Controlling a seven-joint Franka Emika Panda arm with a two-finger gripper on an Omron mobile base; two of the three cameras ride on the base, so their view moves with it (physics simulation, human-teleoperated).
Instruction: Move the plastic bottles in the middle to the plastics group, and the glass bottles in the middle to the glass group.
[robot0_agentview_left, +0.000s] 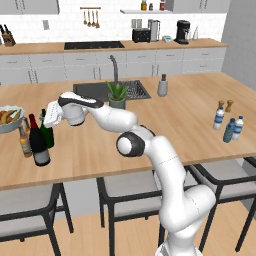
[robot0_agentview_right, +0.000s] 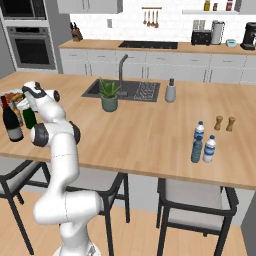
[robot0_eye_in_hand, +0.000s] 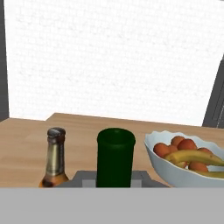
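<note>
Pincer (robot0_agentview_left: 48, 118) closed around the neck of the green wine bottle (robot0_agentview_left: 47, 135), as far as I can read it: from the hand camera the dark green bottle top (robot0_eye_in_hand: 115, 156) sits right in the middle, low in the frame, and from the left base camera the bottle's top shows just left of the white hand. That bottle stands upright near the tabletop's (robot0_agentview_left: 165, 130) left end, close to the front edge.

Just beside it, a little nearer the front edge, I see the black wine bottle (robot0_agentview_left: 38, 145) with its red foil top, also upright. An amber beer bottle (robot0_agentview_left: 25, 142) stands just to the left of the black one; the hand camera shows an amber bottle neck (robot0_eye_in_hand: 55, 157) close beside the green bottle. A white fruit bowl (robot0_agentview_left: 9, 120) with bananas and oranges sits behind them at the left edge.

Well apart, near the right end of the tabletop, the blue-tinted water bottle (robot0_agentview_left: 229, 131) stands between two clear blue-capped water bottles (robot0_agentview_left: 219, 118), touching or nearly touching the one nearer the right edge. Two small brown shakers (robot0_agentview_left: 225, 105) stand just behind that group. A potted plant (robot0_agentview_left: 117, 95) sits by the sink (robot0_agentview_left: 90, 90) toward the back edge.
</note>
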